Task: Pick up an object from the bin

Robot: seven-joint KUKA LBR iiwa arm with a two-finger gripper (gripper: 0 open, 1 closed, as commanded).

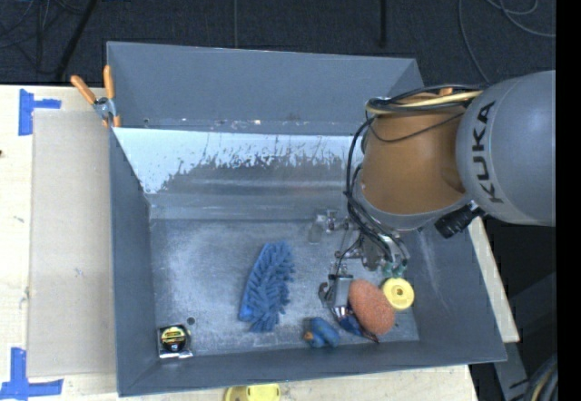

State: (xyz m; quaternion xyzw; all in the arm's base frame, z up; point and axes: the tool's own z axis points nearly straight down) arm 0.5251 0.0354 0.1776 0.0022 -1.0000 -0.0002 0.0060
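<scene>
Grey bin (200,245): gripper (340,292) beside orange ball (372,308), blue brush (268,284) nearby.

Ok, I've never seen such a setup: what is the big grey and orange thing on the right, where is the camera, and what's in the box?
That is a robot arm, reaching in from the right. At its tip is a pincer for picking things up, low inside a grey metal bin. The one camera looks down from above, slightly sideways. In the bin lie a blue brush, a tape measure, and, beside the pincer, an orange-brown ball, a yellow round piece and a small blue piece. Whether it holds anything, I cannot tell.
</scene>
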